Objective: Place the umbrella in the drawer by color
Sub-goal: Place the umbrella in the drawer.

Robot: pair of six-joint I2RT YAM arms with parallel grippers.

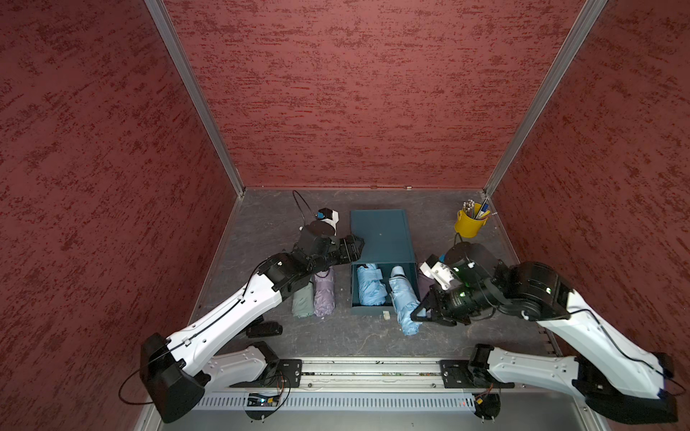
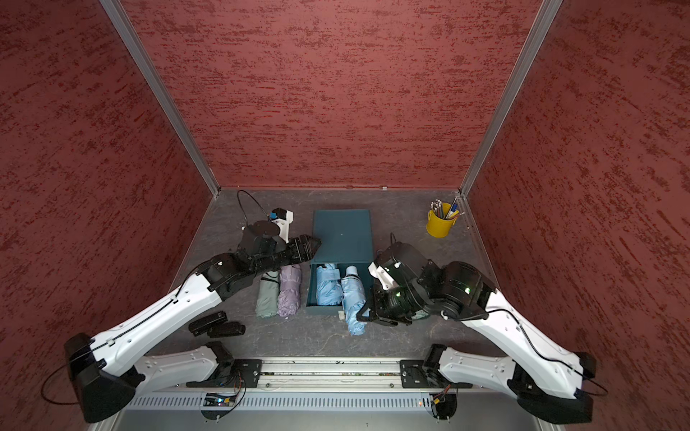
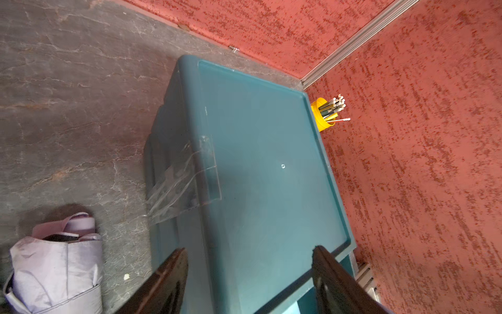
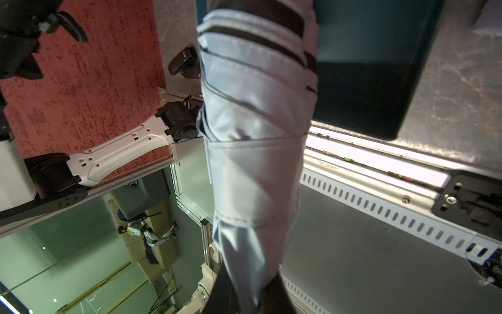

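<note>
One folded pale-blue umbrella (image 1: 401,294), dark-banded, slants from the open teal drawer (image 1: 369,310) over its front edge; the right pincer (image 1: 419,315) clamps its outer end; the left pincer (image 1: 356,245) gapes empty.

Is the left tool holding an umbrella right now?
No: the left tool stands open and empty over the top of the teal drawer unit.

A yellow cup (image 1: 469,225) filled with pencils (image 1: 471,207) is set at the far right of the grey tabletop (image 1: 336,343), and two small black oblong objects (image 2: 226,330) are laid near left.
</note>
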